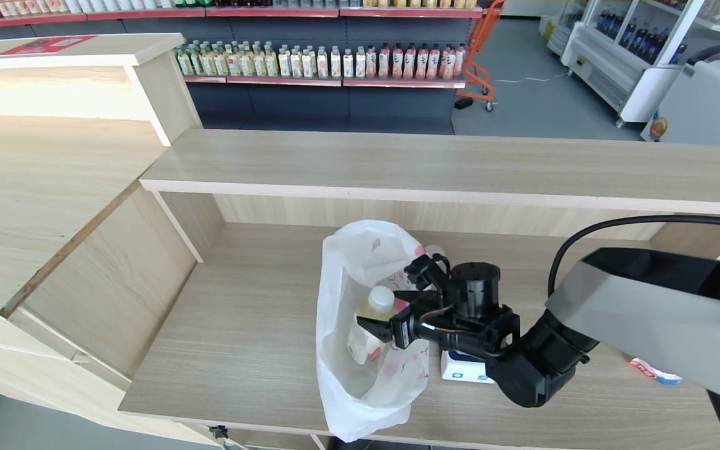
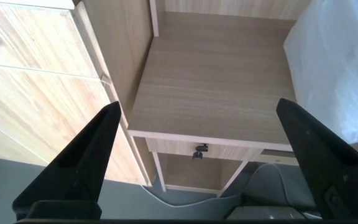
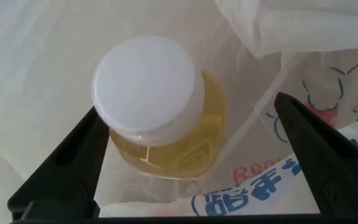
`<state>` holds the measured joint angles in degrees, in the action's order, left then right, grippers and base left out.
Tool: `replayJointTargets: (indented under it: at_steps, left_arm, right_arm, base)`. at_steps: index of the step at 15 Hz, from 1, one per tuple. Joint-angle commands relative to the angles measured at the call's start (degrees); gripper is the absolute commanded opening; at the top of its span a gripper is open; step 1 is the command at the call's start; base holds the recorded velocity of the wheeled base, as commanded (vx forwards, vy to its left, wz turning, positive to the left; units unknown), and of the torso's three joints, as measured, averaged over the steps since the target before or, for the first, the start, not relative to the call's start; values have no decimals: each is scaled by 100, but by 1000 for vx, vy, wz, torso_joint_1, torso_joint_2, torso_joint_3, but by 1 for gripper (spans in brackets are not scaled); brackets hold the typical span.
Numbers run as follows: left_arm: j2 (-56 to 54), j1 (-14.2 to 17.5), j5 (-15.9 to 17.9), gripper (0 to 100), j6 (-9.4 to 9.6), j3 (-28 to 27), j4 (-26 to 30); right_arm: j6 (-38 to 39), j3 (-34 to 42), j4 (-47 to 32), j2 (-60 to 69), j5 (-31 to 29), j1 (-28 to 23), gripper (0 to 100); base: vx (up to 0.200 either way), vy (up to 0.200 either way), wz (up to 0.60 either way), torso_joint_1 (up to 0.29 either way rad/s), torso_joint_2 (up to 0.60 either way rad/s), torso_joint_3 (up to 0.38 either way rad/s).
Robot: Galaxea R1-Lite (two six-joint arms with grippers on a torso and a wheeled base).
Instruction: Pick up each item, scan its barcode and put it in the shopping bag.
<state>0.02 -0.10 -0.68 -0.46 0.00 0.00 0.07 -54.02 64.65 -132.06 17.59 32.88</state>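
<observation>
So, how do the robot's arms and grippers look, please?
The right arm has a grey angular shell, then a rounded black wrist; a black cable arches over it. The right gripper is black, with a cylindrical housing and thin red wires. The left gripper has black wedge-shaped jaws.

Rows of pale bottled drinks (image 1: 322,62) lined dark, red-edged store shelves (image 1: 397,82) behind a light wood-grain checkout counter (image 1: 447,162) in a small supermarket. An orange wire shopping trolley (image 1: 477,80) and white glass-fronted drinks chillers (image 1: 632,44) stood along the grey aisle. A white plastic shopping bag (image 1: 335,281) sat on the counter's lower desk.
</observation>
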Motion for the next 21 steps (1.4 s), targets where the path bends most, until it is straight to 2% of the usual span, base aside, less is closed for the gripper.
replayJointTargets:
  at_steps: [1, 4, 6, 7, 14, 17, 19, 21]
  left_arm:
    - [-2, 1, -2, 100, -6, 0, 0]
    - [-2, 1, -2, 100, -6, 0, 0]
    - [-2, 1, -2, 100, -6, 0, 0]
    - [-2, 1, -2, 100, 2, 0, 0]
    - [-2, 1, -2, 100, -6, 0, 0]
    - [-2, 10, -2, 100, -6, 0, 0]
    - [-2, 1, -2, 100, -6, 0, 0]
    - [-2, 1, -2, 100, 2, 0, 0]
  right_arm:
    - [19, -12, -5, 119, -1, 8, 100]
    - [880, -109, -22, 515, -98, -18, 100]
    - [1135, 286, -251, 1033, -493, -194, 100]
    - [1408, 612, -224, 1253, -458, -291, 100]
    - [1733, 919, -5, 1780, -485, -379, 100]
    - [1698, 1429, -75, 2501, -590, -792, 100]
    - [1610, 2150, -576, 3538, -1091, -1222, 100]
    - [1223, 2818, -1244, 4848, -1513, -1890, 100]
  base:
    - [0, 0, 0, 0, 0, 0]
    - [0, 0, 0, 0, 0, 0]
    - [0, 0, 0, 0, 0, 0]
    - [0, 0, 0, 0, 0, 0]
    - [0, 0, 0, 0, 0, 0]
    - [0, 0, 0, 0, 0, 0]
    - [0, 0, 0, 0, 0, 0]
    - [0, 0, 0, 0, 0, 0]
